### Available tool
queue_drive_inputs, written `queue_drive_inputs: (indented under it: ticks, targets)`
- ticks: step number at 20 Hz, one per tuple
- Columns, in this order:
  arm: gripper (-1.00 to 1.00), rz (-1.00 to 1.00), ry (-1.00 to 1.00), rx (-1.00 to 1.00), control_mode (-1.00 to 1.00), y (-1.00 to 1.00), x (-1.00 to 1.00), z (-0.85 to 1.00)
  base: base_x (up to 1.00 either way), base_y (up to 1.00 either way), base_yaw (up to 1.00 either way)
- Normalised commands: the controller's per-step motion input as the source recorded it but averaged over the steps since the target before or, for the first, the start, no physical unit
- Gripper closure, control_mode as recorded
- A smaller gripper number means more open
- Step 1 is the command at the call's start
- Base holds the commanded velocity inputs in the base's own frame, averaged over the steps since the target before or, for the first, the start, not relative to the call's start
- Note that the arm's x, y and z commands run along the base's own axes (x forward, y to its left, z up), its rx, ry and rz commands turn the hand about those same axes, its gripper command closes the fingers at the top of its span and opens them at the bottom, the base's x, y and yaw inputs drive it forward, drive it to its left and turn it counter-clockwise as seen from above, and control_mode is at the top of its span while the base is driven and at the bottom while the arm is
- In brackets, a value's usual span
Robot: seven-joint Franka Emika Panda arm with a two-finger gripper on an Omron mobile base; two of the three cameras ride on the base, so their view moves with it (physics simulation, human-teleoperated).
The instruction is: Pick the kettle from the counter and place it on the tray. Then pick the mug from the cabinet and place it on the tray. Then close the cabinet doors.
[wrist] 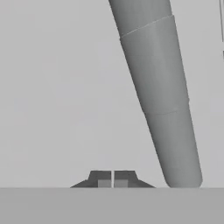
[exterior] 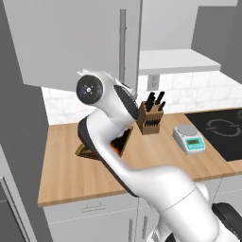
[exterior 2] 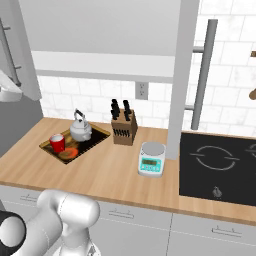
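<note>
Two glossy items, metal kettle [exterior 2: 80, 127], red mug [exterior 2: 57, 143] (cylindrical), on patterned tray [exterior 2: 97, 134]

Bright, even rendered light, soft faint shadows, slightly blurry throughout.

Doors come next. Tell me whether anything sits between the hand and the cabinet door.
Nothing visible does. In the hand view the hand, fingertips together, faces the flat grey cabinet door directly, with the door's bar handle just beside it.

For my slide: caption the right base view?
Squat silver kettle and small red mug sit on the dark tan-rimmed tray on the wooden counter.
</note>
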Motion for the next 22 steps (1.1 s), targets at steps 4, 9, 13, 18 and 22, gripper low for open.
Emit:
queue_drive_inputs:
  ticks: [4,9,13,18,22]
  targets:
    - [1.00,-0.08,0.00,0.32,-1.00,0.00,0.50,-0.11,0.00,0.00,0.00]
    - [1.00,-0.05,0.00,0.32,-1.00,0.02,0.46,-0.15,0.00,0.00,0.00]
    - [1.00,-0.03,0.00,0.31,-1.00,0.10,0.51,-0.08,0.00,0.00,0.00]
    - [1.00,-0.01,-0.01,0.28,-1.00,0.03,0.41,0.05,0.00,0.00,0.00]
    - [1.00,0.00,-0.10,0.07,-1.00,0.06,0.31,0.26,0.00,0.00,0.00]
